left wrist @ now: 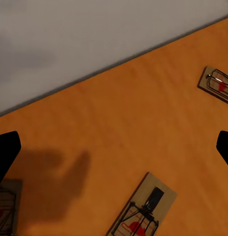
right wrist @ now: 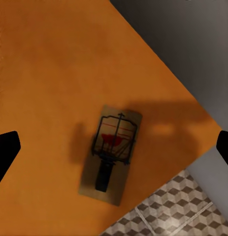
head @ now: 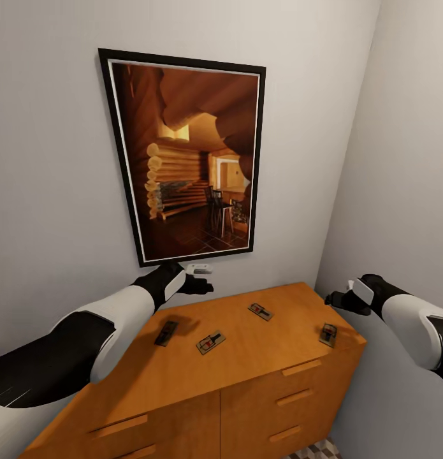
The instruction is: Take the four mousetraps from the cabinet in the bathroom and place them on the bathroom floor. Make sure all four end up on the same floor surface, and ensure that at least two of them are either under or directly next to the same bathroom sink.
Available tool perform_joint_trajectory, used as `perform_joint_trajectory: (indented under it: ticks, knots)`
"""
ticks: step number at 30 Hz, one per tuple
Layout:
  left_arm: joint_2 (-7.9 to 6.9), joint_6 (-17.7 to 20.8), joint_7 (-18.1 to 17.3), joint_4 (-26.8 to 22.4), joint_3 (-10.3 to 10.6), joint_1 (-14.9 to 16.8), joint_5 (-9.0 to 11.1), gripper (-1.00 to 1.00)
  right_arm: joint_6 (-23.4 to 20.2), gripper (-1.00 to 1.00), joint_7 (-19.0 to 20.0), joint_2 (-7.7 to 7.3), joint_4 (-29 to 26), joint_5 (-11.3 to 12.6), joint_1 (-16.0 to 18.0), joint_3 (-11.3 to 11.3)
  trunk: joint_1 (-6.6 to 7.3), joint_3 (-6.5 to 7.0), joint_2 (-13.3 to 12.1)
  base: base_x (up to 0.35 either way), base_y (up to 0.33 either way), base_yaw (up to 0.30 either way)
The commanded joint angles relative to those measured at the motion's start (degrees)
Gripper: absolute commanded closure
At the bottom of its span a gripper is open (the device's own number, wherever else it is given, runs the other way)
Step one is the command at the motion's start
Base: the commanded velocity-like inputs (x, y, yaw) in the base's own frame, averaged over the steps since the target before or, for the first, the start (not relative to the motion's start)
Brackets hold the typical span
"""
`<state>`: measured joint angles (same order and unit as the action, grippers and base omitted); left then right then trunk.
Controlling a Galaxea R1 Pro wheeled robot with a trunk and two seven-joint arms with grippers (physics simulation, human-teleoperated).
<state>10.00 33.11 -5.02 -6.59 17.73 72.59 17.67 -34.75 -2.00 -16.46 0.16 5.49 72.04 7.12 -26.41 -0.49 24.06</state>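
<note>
While poised for first pick-up: right gripper (right wrist: 114,147) spread wide, empty, directly over corner mousetrap (right wrist: 110,153); left gripper (left wrist: 114,147) likewise agape above cabinet (head: 246,376), another trap (left wrist: 142,212) just below.

This is a room in a home, in a narrow corner between two plain pale walls (head: 49,159). A big framed picture (head: 186,159) of a log-cabin interior hangs on the wall, as people decorate a house. Under it stands a low orange-brown wooden cabinet (head: 246,408) with drawers and slim bar handles, a normal piece of home furniture. The floor (right wrist: 178,206) beside it has tiles with a brown, beige and white cube pattern, which fits a bathroom. Mousetraps (head: 210,342) lie on the cabinet, also a household thing.
</note>
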Motion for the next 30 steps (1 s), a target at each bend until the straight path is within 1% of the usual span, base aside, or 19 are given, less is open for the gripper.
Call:
perform_joint_trajectory:
  ticks: [1,30]
  knots:
    - [0.0,0.15,-0.08,0.0,0.43,0.05,0.29,-1.0,-0.05,-1.0,-0.21,0.0,0.02,0.55,0.03,0.08,-0.03,-0.05,0.07,0.0,0.0,0.0]
    - [0.0,0.19,-0.04,-0.12,0.46,0.04,0.09,-1.0,0.29,-1.0,-0.2,0.11,0.02,-0.03,0.02,0.08,-0.03,-0.05,0.07,0.0,0.0,0.0]
